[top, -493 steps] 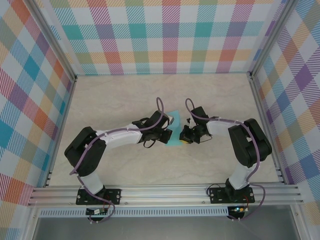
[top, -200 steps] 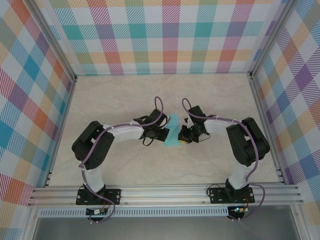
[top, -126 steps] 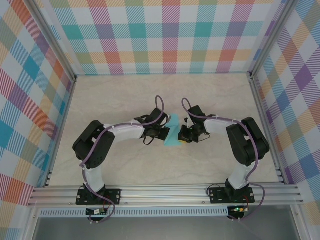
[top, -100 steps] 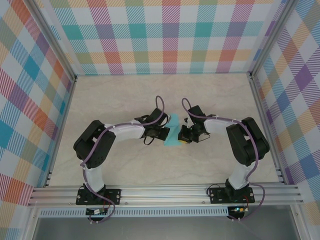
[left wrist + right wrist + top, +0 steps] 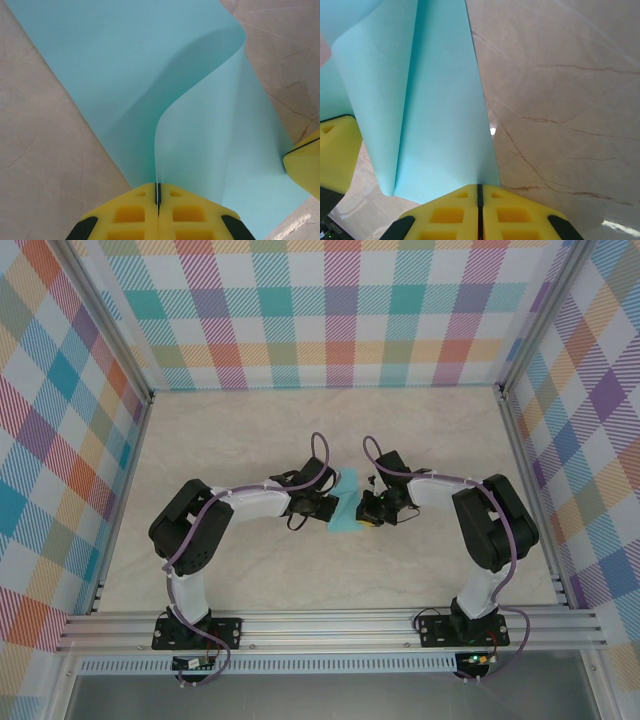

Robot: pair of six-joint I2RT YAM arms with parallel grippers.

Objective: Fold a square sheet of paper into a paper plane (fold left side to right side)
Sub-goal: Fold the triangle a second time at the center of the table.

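Observation:
The square sheet of paper (image 5: 347,512), plain light turquoise, lies on the table between both arms. My left gripper (image 5: 158,190) is shut on the sheet's (image 5: 200,125) left edge, which stands lifted and curls over toward the right. My right gripper (image 5: 480,189) is shut, its yellow tips resting at the near right edge of the sheet (image 5: 440,125), which stays flat there. In the top view the left gripper (image 5: 335,506) and right gripper (image 5: 366,512) face each other across the paper. The paper plane is not yet folded.
The beige marble-pattern table (image 5: 250,440) is boxed in by plaid walls (image 5: 330,310) at the back and on both sides, with metal rails (image 5: 330,625) along the front. The right gripper's yellow finger (image 5: 305,160) shows at the sheet's right side.
Over the last seconds the left arm has drawn in and carried the lifted left edge down and slightly to the left. The right arm has held still.

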